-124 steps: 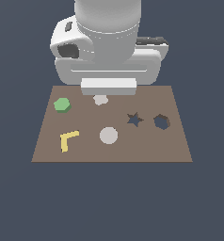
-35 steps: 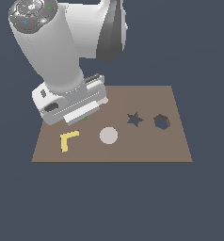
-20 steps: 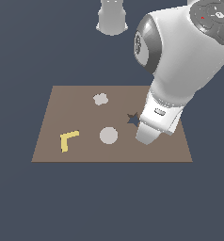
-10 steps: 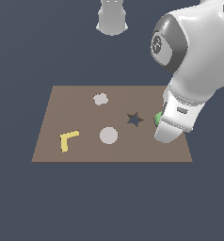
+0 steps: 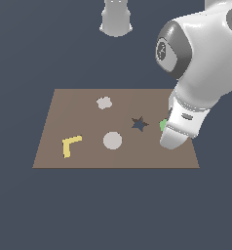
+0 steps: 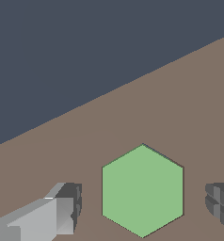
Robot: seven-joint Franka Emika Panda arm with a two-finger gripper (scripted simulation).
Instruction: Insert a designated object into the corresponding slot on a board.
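The green hexagonal block (image 6: 142, 190) lay flat in the board (image 5: 59, 114), its edges flush with a thin dark outline — seated in the hexagonal slot at the board's 3 o'clock side. The fingers (image 6: 62, 207) stood released on either side, not touching it — the arm hid most of it in the exterior view
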